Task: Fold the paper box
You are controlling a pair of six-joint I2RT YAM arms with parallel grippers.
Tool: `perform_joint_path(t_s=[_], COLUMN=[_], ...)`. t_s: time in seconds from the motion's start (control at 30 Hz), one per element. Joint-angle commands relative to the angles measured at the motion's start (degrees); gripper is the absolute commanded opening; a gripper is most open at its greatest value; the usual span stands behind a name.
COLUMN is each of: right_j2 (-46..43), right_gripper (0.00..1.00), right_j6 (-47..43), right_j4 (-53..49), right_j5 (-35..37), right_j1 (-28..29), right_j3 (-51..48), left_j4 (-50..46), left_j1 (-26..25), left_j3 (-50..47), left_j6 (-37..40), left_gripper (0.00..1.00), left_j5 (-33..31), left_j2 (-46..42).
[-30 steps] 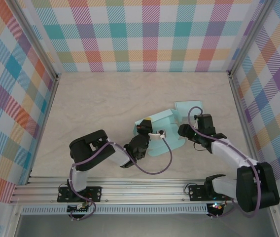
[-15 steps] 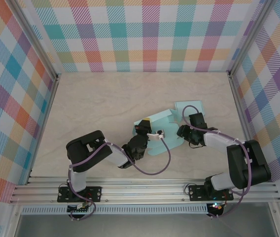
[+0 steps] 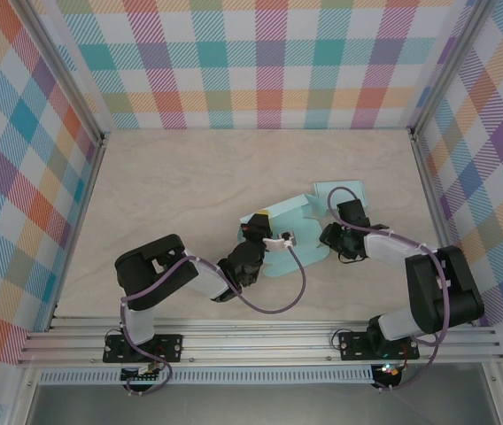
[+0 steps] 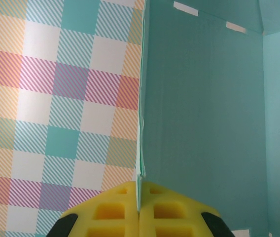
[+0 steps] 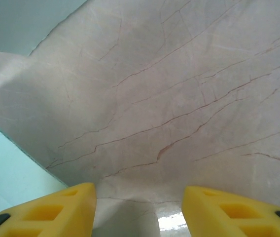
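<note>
My left jaws are clamped together on the thin upright edge of a panel of the paper box [image 4: 204,123]. The sheet's edge runs straight down into the seam between the two yellow pads [image 4: 115,215], with the teal panel spreading out to the right of them and the plaid wall [image 4: 56,98] showing to the left. My right jaws stand apart, their yellow pads [image 5: 56,207] separated by a wide gap. Nothing is between them but the bare marbled desk [image 5: 179,98]. A pale corner of the box [image 5: 7,168] lies just beside the left-hand pad, and another teal piece sits in the upper left corner of that view. From above, the paper box [image 3: 291,212] lies partly unfolded near the middle of the desk [image 3: 189,186], slightly toward the right, with one flap [image 3: 340,189] reaching toward the back right. My left arm [image 3: 189,274] comes at its near left side and my right arm [image 3: 393,252] at its right edge, so the box sits between the two. A purple cable [image 3: 300,283] loops over the desk just in front of the box. Plaid walls [image 3: 269,62] close in the desk on the back and both sides.
</note>
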Motion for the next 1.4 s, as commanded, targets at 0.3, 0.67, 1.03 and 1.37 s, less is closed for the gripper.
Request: perform_joint_path(t_s=[0.3,0.67,1.03,1.37], right_j2=[-9.8,-1.9,-2.9,-1.1], right_gripper=[0.53,0.52,0.52,0.53], right_j6=[-9.0,-13.2,-17.8,-20.1], right_j4=[-4.4,-6.1,0.2,6.3], right_j5=[7.3,6.8,-6.1,-9.8], right_j1=[-0.6,-1.0,-0.9,-0.9], right_j3=[9.9,17.9,12.9,7.6], left_j4=[1.4,1.2,-0.1,-2.0], left_j1=[0.7,0.7,1.4,2.2], left_j3=[0.9,0.8,2.6,3.2], left_j6=[-0.1,-0.3,1.7,0.5], left_gripper=[0.0,0.0,0.0,0.0], left_j5=[0.3,0.3,0.2,0.3], left_j2=[0.6,0.3,3.9,7.0])
